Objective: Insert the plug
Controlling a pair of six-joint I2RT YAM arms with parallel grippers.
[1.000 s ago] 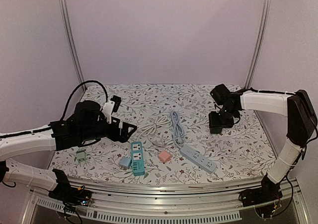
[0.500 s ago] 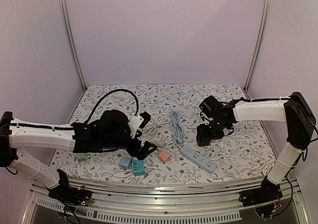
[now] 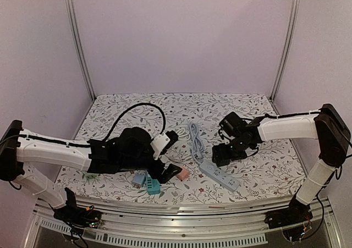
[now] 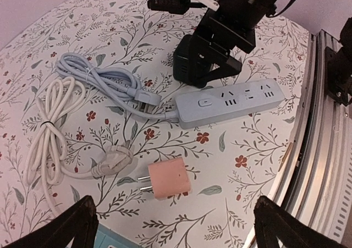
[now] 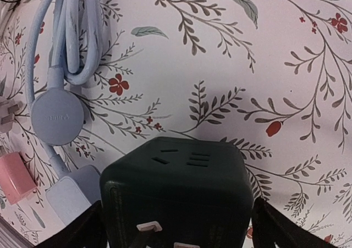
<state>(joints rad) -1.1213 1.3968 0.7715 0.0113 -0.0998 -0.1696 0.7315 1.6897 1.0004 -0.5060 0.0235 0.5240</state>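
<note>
A pink plug (image 4: pixel 168 185) lies on its side on the flowered tablecloth, its two prongs pointing left; in the top view the pink plug (image 3: pixel 182 172) is beside my left gripper. My left gripper (image 4: pixel 179 229) hovers just over it, open wide, with nothing between the fingers. My right gripper (image 5: pixel 176 229) is opening around a dark green socket cube (image 5: pixel 176 193), letting it go. The cube (image 3: pixel 220 155) sits low, just behind the blue power strip (image 3: pixel 220 175). In the left wrist view the blue power strip (image 4: pixel 231 102) has its sockets facing up.
A teal power strip (image 3: pixel 153 186), a light blue adapter (image 3: pixel 138 178) and a green adapter (image 3: pixel 89 176) lie near the front edge. A coiled white cable (image 4: pixel 49 132) and the strip's blue cable (image 4: pixel 99 80) lie mid-table. A metal rail (image 4: pixel 330 149) runs along the table's front.
My left arm has moved a little right, to over the pink plug. My right arm has carried the dark cube left and down, toward the blue strip.
</note>
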